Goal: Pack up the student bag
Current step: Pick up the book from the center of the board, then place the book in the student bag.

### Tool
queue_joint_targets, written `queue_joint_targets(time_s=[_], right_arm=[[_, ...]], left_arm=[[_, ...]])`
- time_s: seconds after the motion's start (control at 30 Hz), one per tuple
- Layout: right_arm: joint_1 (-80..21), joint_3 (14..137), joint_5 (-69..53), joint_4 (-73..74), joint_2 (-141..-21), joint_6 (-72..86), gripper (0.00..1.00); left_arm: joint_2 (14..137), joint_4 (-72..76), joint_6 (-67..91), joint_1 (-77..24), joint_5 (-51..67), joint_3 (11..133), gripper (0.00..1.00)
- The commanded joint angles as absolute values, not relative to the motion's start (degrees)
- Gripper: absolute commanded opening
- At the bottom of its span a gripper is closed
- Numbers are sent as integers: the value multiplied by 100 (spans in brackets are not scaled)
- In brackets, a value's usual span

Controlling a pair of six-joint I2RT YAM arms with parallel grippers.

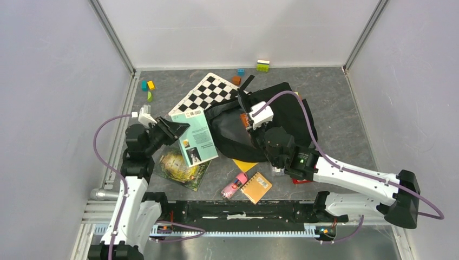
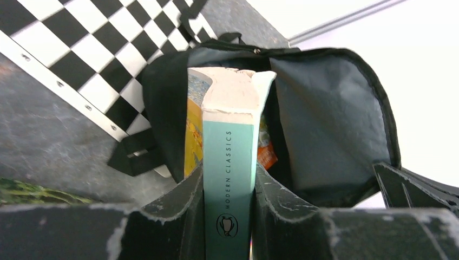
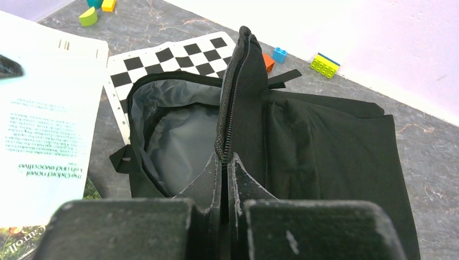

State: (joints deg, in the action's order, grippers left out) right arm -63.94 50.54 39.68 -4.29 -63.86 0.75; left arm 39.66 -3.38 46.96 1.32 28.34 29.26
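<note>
The left gripper (image 2: 227,187) clamps the spine of a teal paperback (image 2: 227,135) aimed at the mouth of the student bag (image 1: 287,103), which lies mid-table towards the far side, opening facing left. The right gripper (image 3: 224,173) pinches the bag's zip edge (image 3: 233,92) tight, lifting it. The book's splayed pages could snag the rim, a slip of that thin pinch would drop the flap across the opening, and an orange item (image 2: 266,154), perhaps already inside, may block the way.

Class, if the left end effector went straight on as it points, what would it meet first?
Likely the grey-lined mouth of the large black fabric backpack, the gripped teal paperback book leading; depth unclear.
</note>
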Motion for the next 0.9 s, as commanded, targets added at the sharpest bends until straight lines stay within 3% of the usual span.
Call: queue_joint_targets(time_s=[0.0,0.47,0.87], right_arm=[[-6417,5532,3902,-693,-6083,46,0],[-6415,5589,3883,-678,-5907,52,0],[-6416,5711,3868,-669,-5864,88,0]], left_arm=[[3834,-477,5462,-204,3175,3515,2],[5452,1702,6378,-2421,2233,4397,2],[7061,3532,6553,-2806,1476,4218,2]])
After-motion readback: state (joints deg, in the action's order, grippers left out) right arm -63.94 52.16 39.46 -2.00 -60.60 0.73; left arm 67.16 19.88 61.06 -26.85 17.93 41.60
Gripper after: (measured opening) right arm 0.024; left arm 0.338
